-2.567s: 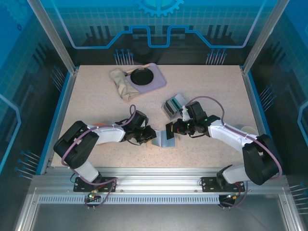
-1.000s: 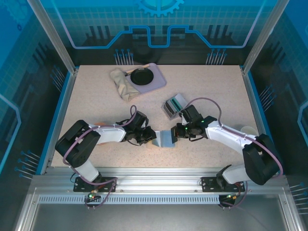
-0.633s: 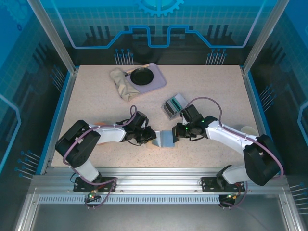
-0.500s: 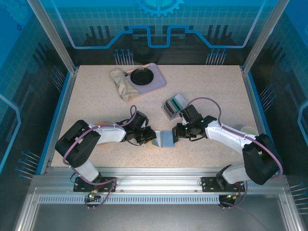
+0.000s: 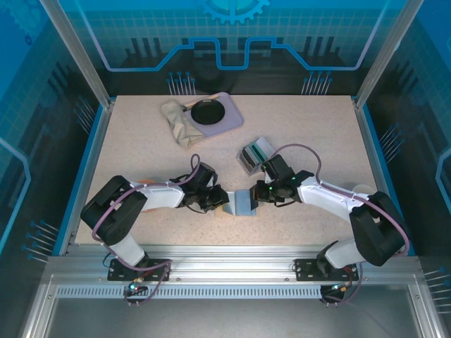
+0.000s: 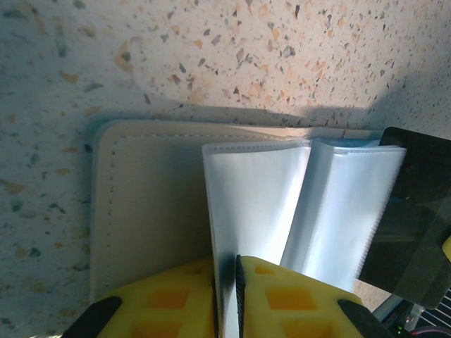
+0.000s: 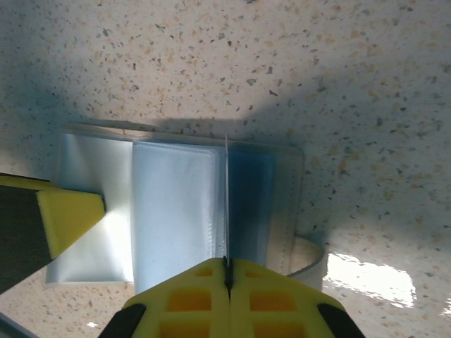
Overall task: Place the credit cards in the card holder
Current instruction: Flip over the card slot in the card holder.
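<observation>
The card holder [image 5: 242, 203] lies open on the table between both arms, its tan cover [image 6: 148, 204] flat and its clear sleeves [image 7: 173, 211] standing up. My left gripper [image 5: 223, 201] [image 6: 225, 264] is shut on one upright sleeve. My right gripper [image 5: 258, 193] [image 7: 227, 266] is shut on a dark credit card [image 6: 419, 204]. In the right wrist view the card is a thin edge-on line [image 7: 227, 204] standing over the sleeves. The card's edge meets the rightmost sleeve, and I cannot tell how far it sits inside. A yellow left finger [image 7: 67, 215] shows beside the sleeves.
A grey tray of upright cards [image 5: 254, 153] stands just behind the right gripper. At the back left are a lilac tray with a black dish [image 5: 211, 113] and a crumpled cloth [image 5: 176, 118]. A white round object [image 5: 363, 190] sits near the right arm.
The right gripper has crept left and lower with the dark card, bringing it down onto the holder's sleeves. The left gripper has kept its hold and place.
</observation>
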Motion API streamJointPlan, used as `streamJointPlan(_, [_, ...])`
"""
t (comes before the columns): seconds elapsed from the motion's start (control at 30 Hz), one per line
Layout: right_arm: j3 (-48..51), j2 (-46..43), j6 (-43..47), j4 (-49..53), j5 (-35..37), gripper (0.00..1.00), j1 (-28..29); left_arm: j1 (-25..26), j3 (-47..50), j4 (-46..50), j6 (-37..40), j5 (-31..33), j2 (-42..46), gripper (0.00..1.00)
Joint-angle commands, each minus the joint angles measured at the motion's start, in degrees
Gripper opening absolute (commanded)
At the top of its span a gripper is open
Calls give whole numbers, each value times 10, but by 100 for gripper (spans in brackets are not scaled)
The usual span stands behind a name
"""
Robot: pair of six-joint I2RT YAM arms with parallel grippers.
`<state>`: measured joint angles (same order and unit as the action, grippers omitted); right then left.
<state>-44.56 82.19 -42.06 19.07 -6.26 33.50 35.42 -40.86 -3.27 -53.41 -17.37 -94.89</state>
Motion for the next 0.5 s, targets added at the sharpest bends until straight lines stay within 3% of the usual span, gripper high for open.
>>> streamJointPlan(0.0, [3,7,-22,-35,-34,1,10,6,-5,16,15,1,-7,16])
streamJointPlan(0.47, [-23,12,-28,-51,-73,2,16,9,-1,11,8,13,3,16])
